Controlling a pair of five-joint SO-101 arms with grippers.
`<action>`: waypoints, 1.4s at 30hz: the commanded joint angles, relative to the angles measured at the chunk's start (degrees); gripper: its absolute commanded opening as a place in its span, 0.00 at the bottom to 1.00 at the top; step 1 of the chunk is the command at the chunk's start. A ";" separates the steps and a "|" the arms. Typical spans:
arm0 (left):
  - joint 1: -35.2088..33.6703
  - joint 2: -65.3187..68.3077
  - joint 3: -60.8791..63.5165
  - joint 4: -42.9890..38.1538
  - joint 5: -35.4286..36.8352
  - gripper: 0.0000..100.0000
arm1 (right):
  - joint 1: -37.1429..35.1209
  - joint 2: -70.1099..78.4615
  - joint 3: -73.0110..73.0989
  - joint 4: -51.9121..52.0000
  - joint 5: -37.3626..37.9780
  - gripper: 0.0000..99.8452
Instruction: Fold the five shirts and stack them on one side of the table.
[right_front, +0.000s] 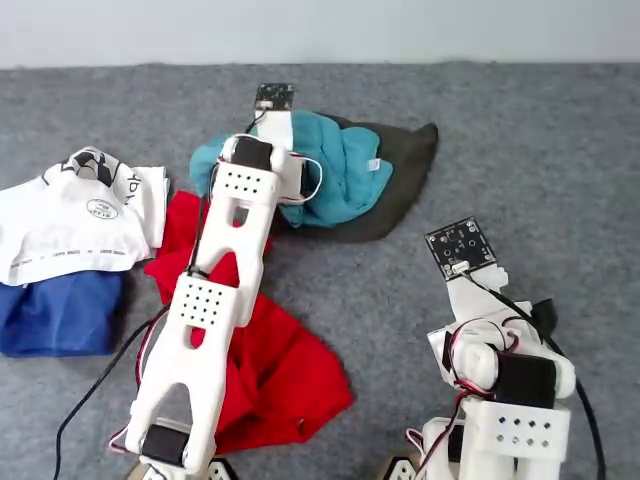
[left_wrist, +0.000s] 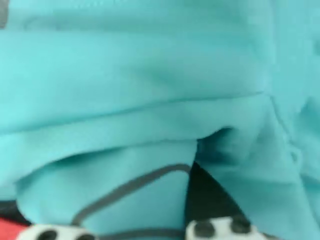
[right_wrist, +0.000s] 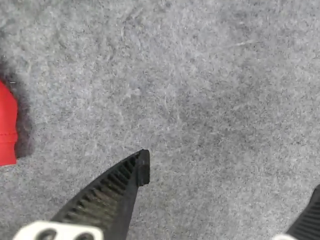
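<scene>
Grey felt table (right_front: 560, 150): teal shirt (right_front: 350, 170) lies crumpled far centre on a dark shirt (right_front: 408, 170). Left gripper (right_front: 283, 140) sits on it, pinching its cloth. Right gripper (right_wrist: 230, 180), jaws spread, hangs over bare felt, near right. Judged: moving the teal shirt

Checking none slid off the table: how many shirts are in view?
5: white shirt at far left, blue shirt beside it nearer the arms, red shirt in front, teal shirt lying on the dark grey shirt at the back. None seems hidden.
</scene>
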 joint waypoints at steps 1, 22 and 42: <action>-5.36 -0.70 -11.82 4.13 -3.60 0.01 | 0.40 -0.13 -0.18 -1.10 0.44 0.48; -53.80 -30.24 -12.62 9.93 -3.78 0.01 | 0.40 -0.13 -0.18 -1.10 0.44 0.48; -44.84 -41.67 35.12 10.02 -8.18 0.29 | 0.40 -0.31 -0.18 -1.10 0.44 0.48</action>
